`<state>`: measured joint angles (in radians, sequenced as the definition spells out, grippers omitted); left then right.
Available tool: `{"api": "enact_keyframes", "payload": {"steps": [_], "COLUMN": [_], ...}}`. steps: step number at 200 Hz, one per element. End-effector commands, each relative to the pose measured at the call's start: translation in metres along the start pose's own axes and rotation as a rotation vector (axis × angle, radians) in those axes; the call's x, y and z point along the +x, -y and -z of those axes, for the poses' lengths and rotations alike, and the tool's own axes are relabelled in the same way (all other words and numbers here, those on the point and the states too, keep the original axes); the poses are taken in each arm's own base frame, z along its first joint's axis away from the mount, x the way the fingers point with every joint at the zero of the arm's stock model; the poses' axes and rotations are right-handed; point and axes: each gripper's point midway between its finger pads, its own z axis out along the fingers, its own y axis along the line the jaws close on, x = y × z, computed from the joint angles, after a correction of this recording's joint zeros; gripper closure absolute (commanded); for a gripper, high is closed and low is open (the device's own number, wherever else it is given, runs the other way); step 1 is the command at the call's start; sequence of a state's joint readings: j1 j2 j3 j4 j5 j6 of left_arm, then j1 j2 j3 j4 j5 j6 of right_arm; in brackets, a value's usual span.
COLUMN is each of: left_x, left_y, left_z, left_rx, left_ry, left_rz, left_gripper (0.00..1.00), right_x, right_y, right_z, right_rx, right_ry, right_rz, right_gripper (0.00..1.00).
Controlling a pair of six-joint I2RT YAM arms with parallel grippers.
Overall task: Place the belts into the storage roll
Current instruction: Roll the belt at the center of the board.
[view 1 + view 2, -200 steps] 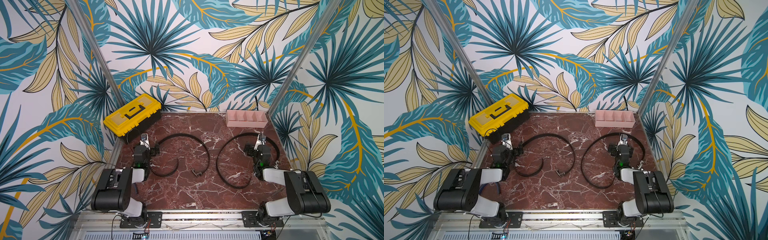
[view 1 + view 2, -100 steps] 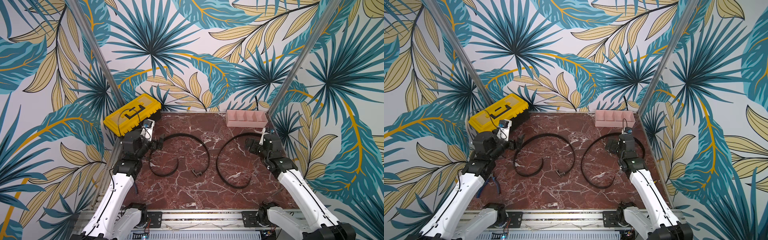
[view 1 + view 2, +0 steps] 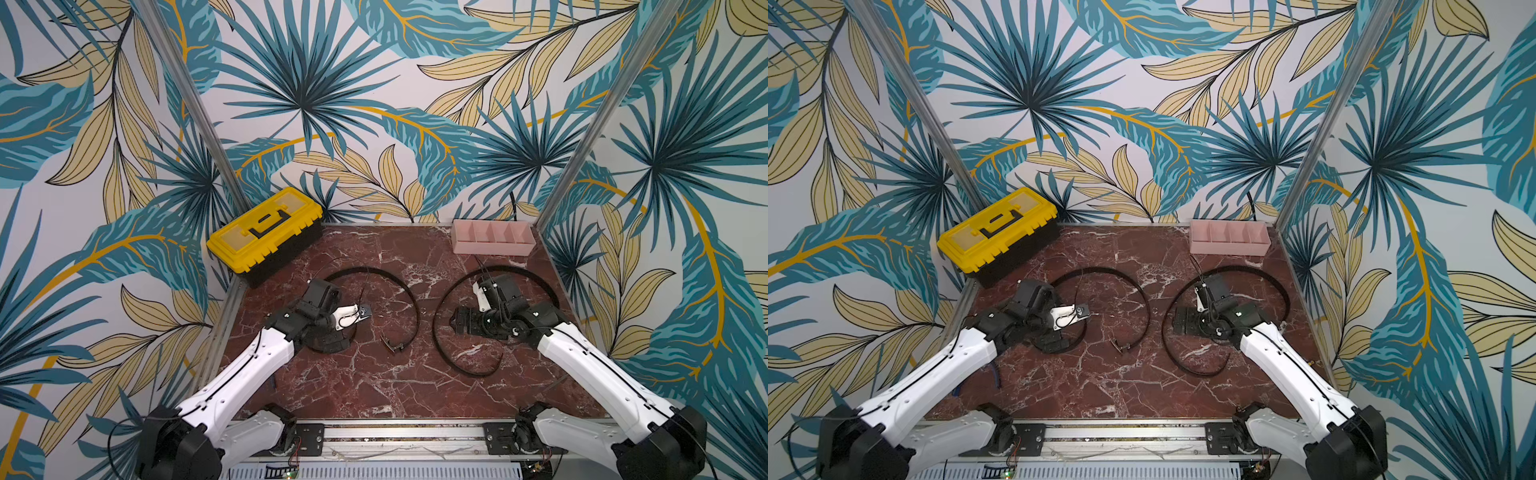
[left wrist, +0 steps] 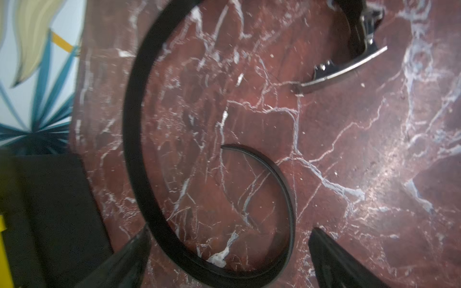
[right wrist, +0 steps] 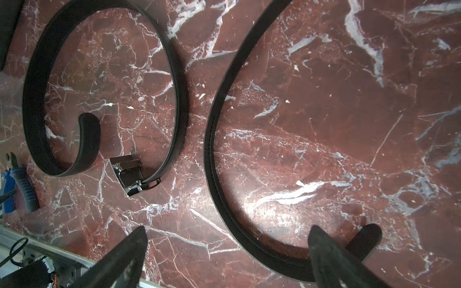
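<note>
The red marble tabletop (image 3: 374, 395) carries a yellow-and-black toolbox (image 3: 266, 232) in its far left corner and the pink storage roll (image 3: 490, 248) in its far right corner. The left belt (image 3: 386, 274) and right belt (image 3: 436, 328) lie mid-table in open curves, apart.

Dark red marble tabletop (image 3: 374, 395) has white veining all over. Thin black strap belt on the left (image 3: 413, 307) and thin black strap belt on the right (image 3: 435, 328) are both plain black. The rectangular metal buckle (image 5: 129, 172) is shiny silver. Small rectangular plastic storage tray (image 3: 490, 248) is flat pale pink. Plastic toolbox (image 3: 249, 249) — yellow lid, black base, black handle. Wall panels (image 3: 374, 83) — white, with a teal and tan palm-leaf print and mustard stems. Left robot arm (image 3: 257, 365) and right robot arm (image 3: 582, 365) have white links and black joints.
</note>
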<state>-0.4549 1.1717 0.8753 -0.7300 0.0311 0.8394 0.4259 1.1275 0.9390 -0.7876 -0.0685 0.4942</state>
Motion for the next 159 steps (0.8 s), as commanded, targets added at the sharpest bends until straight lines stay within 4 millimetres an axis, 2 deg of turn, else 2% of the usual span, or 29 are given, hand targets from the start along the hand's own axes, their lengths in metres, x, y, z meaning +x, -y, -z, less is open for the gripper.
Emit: {"api": "enact_keyframes", "payload": {"steps": [1,16,37,60,102,112,126,159], "left_x": [-0.023,-0.029,-0.027,-0.02,0.002,0.006,0.014,0.022], "left_y": [-0.003,0.005,0.019,0.026,0.043,0.047,0.049,0.054], "left_z": [0.001,-0.011,-0.027,-0.043,-0.057,-0.061,-0.071,-0.095], "left_rx": [0.078,0.143,0.196,0.228,0.217,0.221,0.216,0.201], "left_ry": [0.038,0.025,-0.022,-0.104,-0.224,-0.25,-0.296,-0.329], "left_rz": [0.021,0.086,0.142,0.269,0.4,0.425,0.457,0.535], "left_gripper": [0.0,0.0,0.02,0.15,0.19,0.26,0.43,0.72], "right_x": [0.017,0.015,0.011,0.005,-0.016,-0.019,-0.024,-0.033], "right_y": [0.003,0.002,-0.001,-0.006,-0.015,-0.018,-0.022,-0.026], "right_z": [-0.008,-0.01,-0.012,-0.013,-0.017,-0.019,-0.022,-0.024], "right_rx": [0.008,0.006,0.0,-0.007,-0.012,-0.012,-0.021,-0.024], "right_ry": [-0.075,-0.073,-0.069,-0.071,-0.046,-0.053,-0.055,-0.037], "right_rz": [-0.025,-0.035,-0.051,-0.062,-0.058,-0.059,-0.063,-0.083], "right_gripper": [0.0,0.01,0.0,0.01,0.01,0.01,0.01,0.01]}}
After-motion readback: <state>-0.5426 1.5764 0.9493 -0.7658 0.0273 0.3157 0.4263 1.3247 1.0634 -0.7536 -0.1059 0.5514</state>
